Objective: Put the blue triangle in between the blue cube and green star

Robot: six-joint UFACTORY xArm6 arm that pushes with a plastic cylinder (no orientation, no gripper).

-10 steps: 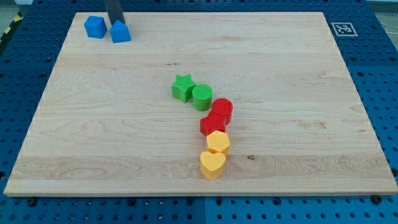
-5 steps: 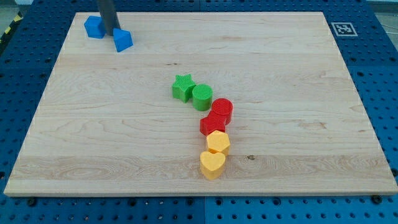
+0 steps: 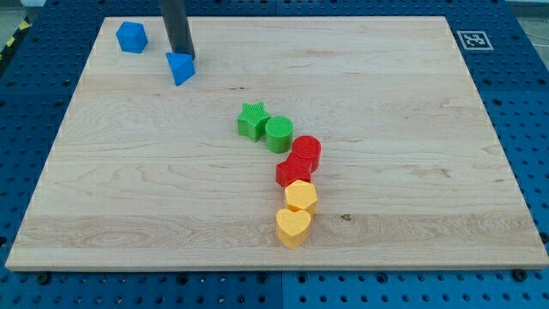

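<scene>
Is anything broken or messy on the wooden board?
No, nothing looks broken or spilled. The blue triangle sits turned at an angle right against my tip, apart from the blue cube. The green star touches the green cylinder in a neat curving row with the red and yellow blocks.

Blue cube [image 3: 131, 37] and blue triangle [image 3: 181, 68], same bright blue. Green star [image 3: 252, 120] and green cylinder [image 3: 279, 134], same mid green, fine ribbed print lines on tops. Red cylinder [image 3: 306, 154] and a second red block [image 3: 292, 172], shape unclear, both saturated red. One yellow heart and one [image 3: 293, 227] yellow hexagon, warm yellow-orange. My tip [image 3: 182, 57] on dark grey rod. Board [image 3: 412, 129] pale wood, light grain streaks. Black-and-white tag [image 3: 473, 39] at far right corner. Blue perforated table [image 3: 532, 103] around it, dark hole grid.
</scene>
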